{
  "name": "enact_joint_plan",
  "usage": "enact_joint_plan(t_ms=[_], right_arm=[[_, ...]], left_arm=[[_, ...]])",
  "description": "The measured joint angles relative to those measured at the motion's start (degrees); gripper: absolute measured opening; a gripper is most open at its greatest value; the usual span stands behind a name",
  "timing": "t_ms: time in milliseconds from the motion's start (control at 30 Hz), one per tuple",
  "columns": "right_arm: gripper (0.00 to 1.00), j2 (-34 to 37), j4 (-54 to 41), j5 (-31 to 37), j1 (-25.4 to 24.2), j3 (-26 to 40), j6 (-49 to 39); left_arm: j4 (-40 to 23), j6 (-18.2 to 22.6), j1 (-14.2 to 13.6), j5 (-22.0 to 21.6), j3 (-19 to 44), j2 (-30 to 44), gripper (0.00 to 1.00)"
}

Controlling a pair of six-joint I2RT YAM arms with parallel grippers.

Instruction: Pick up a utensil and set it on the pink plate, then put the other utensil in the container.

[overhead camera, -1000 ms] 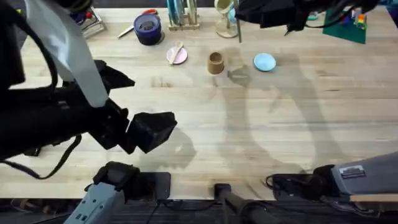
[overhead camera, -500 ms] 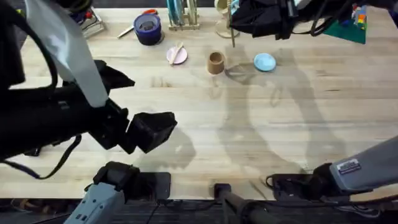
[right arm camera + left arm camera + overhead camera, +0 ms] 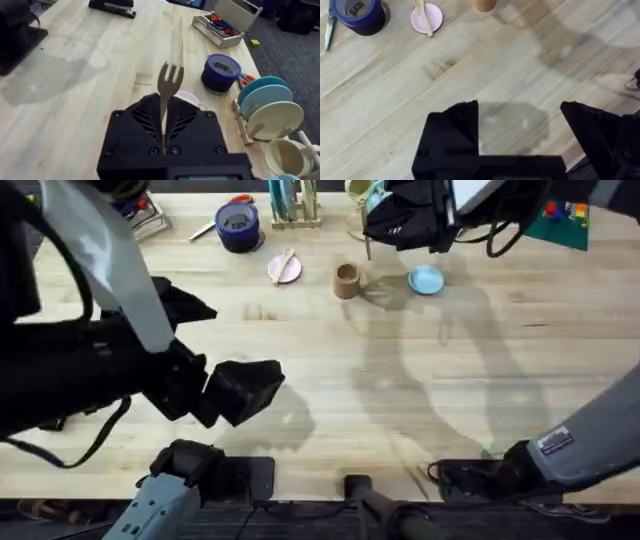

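spoon [image 3: 284, 262]: lying across the pink plate [image 3: 285, 271], handle overhanging the rim toward 7 o'clock; also clear in left wrist view [image 3: 423, 15]. First step looks done.
pink plate: far side of the worktop [image 3: 420, 370], at about 9 o'clock from the brown cup [image 3: 346, 280], near but not touching.
fork [image 3: 167, 95]: clamped by the handle in the right tool [image 3: 164, 131], prongs up and away from the wrist camera; in overhead, thin handle [image 3: 368, 246] hangs below the tool.
right tool [image 3: 392, 225]: closed tight on the fork, raised over the far worktop, at roughly 1 o'clock from the cup, not yet above its mouth.
brown cup: upright, looks empty; fork not in it.
left tool [image 3: 520, 125]: wide apart, nothing held, hanging over bare worktop well back from the plate.
extras: dark blue tub [image 3: 237, 226] at 10 o'clock from the plate, light-blue plate [image 3: 426, 280] at 3 o'clock from the cup; neither in play.
progress: roughly past halfway by judgement.
left: bring fork over the cup, lower, release.
risk: short traverse, small cup mouth; fork could catch the rim or tip the cup.
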Motion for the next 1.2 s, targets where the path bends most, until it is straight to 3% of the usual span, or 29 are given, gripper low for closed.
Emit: enact_joint_plan(t_ms=[533,1200], right_arm=[[0.032,7.0,6.6,-2.0,0.0,0.0,-1.2],[0.032,10.4,10.6,-2.5,3.0,0.0,-1.2]], left_arm=[[-0.2,0.0,0.0,0.0,0.0,0.0,0.993],[-0.2,0.0,0.0,0.0,0.0,0.0,0.993]])
